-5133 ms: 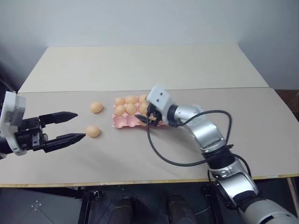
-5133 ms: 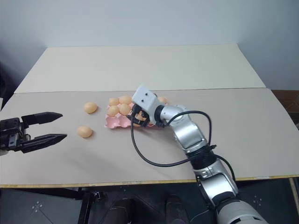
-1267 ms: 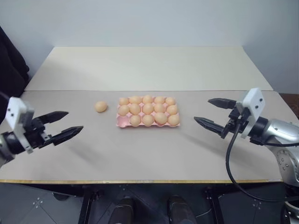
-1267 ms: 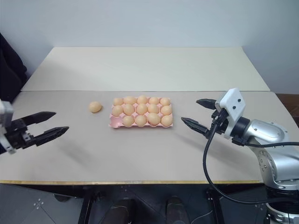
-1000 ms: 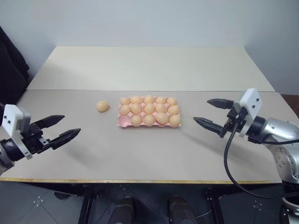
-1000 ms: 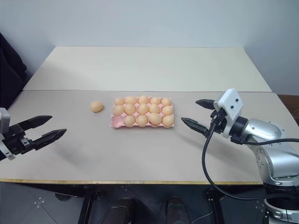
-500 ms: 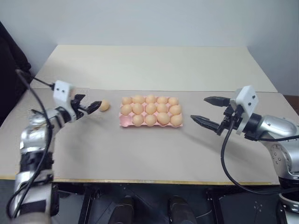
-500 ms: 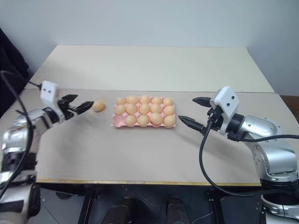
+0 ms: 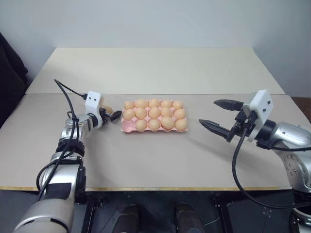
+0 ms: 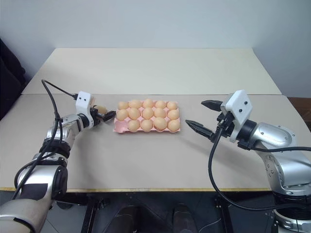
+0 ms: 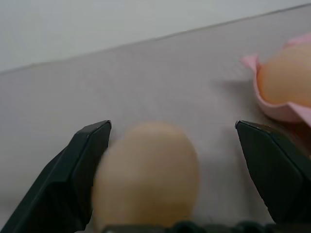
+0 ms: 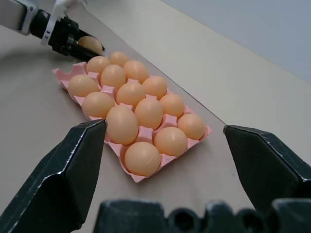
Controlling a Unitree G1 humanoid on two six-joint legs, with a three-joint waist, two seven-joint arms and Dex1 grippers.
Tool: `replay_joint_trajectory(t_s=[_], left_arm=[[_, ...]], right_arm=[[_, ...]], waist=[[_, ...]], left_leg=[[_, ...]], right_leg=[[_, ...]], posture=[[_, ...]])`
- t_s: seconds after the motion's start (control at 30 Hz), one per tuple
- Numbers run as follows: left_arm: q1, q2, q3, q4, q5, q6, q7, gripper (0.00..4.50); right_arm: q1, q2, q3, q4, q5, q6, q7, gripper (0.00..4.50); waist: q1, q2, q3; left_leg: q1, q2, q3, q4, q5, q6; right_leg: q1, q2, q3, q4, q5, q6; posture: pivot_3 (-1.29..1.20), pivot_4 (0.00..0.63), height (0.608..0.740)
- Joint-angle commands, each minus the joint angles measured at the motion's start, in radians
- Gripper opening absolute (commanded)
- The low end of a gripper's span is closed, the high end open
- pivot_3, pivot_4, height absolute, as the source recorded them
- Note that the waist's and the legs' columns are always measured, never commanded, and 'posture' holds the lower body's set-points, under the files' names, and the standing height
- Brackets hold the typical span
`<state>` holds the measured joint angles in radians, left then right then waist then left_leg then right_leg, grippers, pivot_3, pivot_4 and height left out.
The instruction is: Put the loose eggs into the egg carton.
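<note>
One loose egg [image 11: 148, 174], light orange-tan, lies on the table just left of the egg carton [image 9: 127, 127]. My left gripper [image 9: 111, 112] is open around it. In the left wrist view the egg rests against one finger [image 11: 77, 165], with a gap to the other finger [image 11: 272, 165]. The pink egg carton [image 12: 62, 74] holds several eggs; its front left corner cup is empty. My right gripper [image 9: 208, 112] hovers open to the right of the carton, with nothing between its fingers.
The carton's pink corner [image 11: 252, 63] lies close beside the left gripper's far finger. The beige table [image 9: 146, 160] has a seam running across behind the carton. A black cable [image 9: 65, 90] loops from the left arm.
My left arm has swung forward and inward, bringing its open fingers around the loose egg beside the carton. The right gripper has moved up and away from the carton.
</note>
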<state>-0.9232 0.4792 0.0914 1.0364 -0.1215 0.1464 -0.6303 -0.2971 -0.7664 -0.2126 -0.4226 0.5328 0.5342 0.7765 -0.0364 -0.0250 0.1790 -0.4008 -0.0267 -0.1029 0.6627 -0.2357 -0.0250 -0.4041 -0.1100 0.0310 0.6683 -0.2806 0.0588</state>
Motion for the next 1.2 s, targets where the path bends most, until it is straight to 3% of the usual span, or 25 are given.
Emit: replay_joint_trajectory(t_s=[0.03, 0.23, 0.4, 0.6, 0.9, 1.2], left_arm=[[-0.029, -0.005, 0.0, 0.032, 0.016, -0.017, 0.012, 3.57], [-0.016, 0.015, 0.004, -0.018, 0.013, -0.022, -0.011, 1.83], [0.05, 0.033, 0.001, -0.271, -0.032, 0.036, -0.108, 1.77], [0.237, 0.044, -0.013, -0.771, -0.188, 0.275, -0.26, 1.77], [0.39, 0.07, -0.049, -0.97, -0.242, 0.402, -0.31, 1.77], [0.358, 0.101, -0.014, -1.004, -0.261, 0.429, -0.287, 4.48]], right_arm=[[-0.007, -0.014, -0.047, -0.043, 0.02, 0.01, -0.02, 4.5], [-0.005, -0.012, -0.052, -0.044, 0.023, 0.013, -0.036, 4.5], [-0.004, -0.006, -0.05, -0.044, 0.021, 0.014, -0.046, 4.5], [0.011, 0.0, -0.048, -0.063, 0.02, 0.016, -0.061, 4.5], [0.041, 0.001, -0.059, -0.086, 0.028, 0.02, -0.077, 4.5], [0.027, 0.0, -0.058, -0.077, 0.029, 0.021, -0.084, 4.5]], waist=[[-0.001, 0.0, 0.0], [-0.004, 0.0, 0.0], [-0.006, 0.0, 0.0], [-0.006, 0.0, 0.0], [-0.006, 0.0, 0.0], [-0.005, 0.0, 0.0]], left_leg=[[0.0, 0.0, 0.0, 0.0, 0.0, 0.0], [0.0, 0.0, 0.0, 0.001, 0.0, 0.0], [-0.001, 0.0, 0.0, 0.001, 0.0, 0.0], [-0.001, 0.0, 0.0, 0.001, 0.0, 0.0], [0.001, 0.0, 0.0, 0.001, 0.0, 0.0], [0.001, 0.0, 0.0, 0.001, 0.0, 0.0]], right_leg=[[0.0, 0.0, 0.0, 0.001, 0.0, 0.0], [0.0, 0.0, 0.0, 0.003, 0.0, 0.0], [-0.001, 0.0, 0.0, 0.005, 0.0, 0.0], [-0.001, 0.0, 0.0, 0.005, 0.0, 0.0], [0.0, 0.0, 0.001, 0.002, 0.0, 0.0], [0.0, 0.0, 0.001, 0.001, 0.0, 0.0]], posture=[[0.0, 0.15, 0.74], [0.0, 0.15, 0.74], [0.0, 0.15, 0.74], [0.0, 0.15, 0.74], [0.0, 0.15, 0.74], [0.0, 0.15, 0.74]])
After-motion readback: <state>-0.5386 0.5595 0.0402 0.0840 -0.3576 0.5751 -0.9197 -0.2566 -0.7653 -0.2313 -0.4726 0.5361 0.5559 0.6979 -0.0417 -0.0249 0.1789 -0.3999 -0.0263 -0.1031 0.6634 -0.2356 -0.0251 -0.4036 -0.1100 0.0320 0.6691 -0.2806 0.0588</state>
